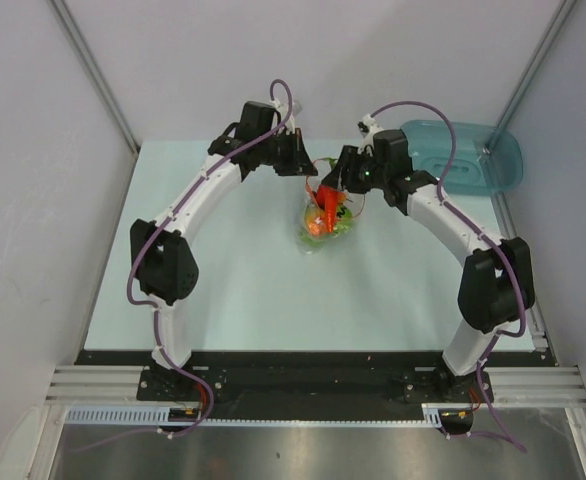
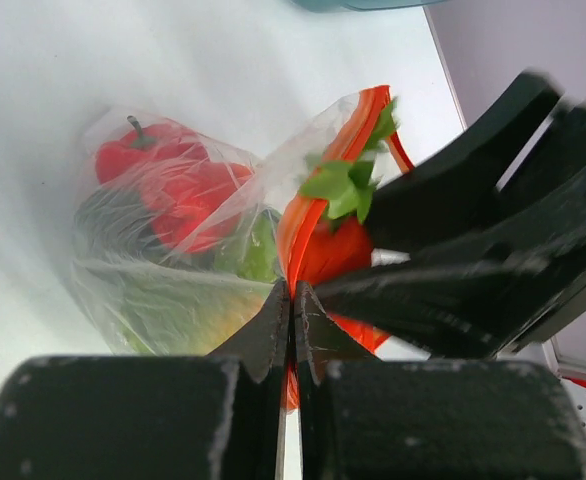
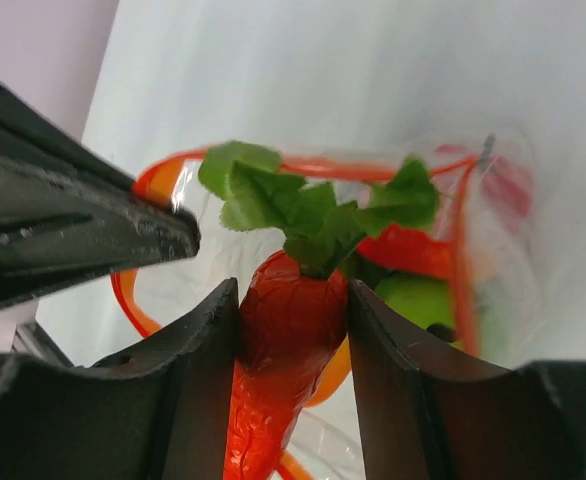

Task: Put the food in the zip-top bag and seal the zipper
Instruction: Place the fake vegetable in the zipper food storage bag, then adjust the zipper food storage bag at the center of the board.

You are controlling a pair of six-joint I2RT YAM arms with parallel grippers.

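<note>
The clear zip-top bag lies mid-table, its mouth raised toward the arms. Inside it I see red pieces, green food and an orange ball. My left gripper is shut on the bag's red-orange zipper strip, holding the mouth open. My right gripper is shut on the orange-red carrot, leafy green top pointing at the bag's mouth. In the top view the carrot hangs at the mouth between the left gripper and the right gripper.
A translucent teal tray stands at the back right of the table. Grey walls close in at the back and sides. Both arms arch over the table's middle toward the bag.
</note>
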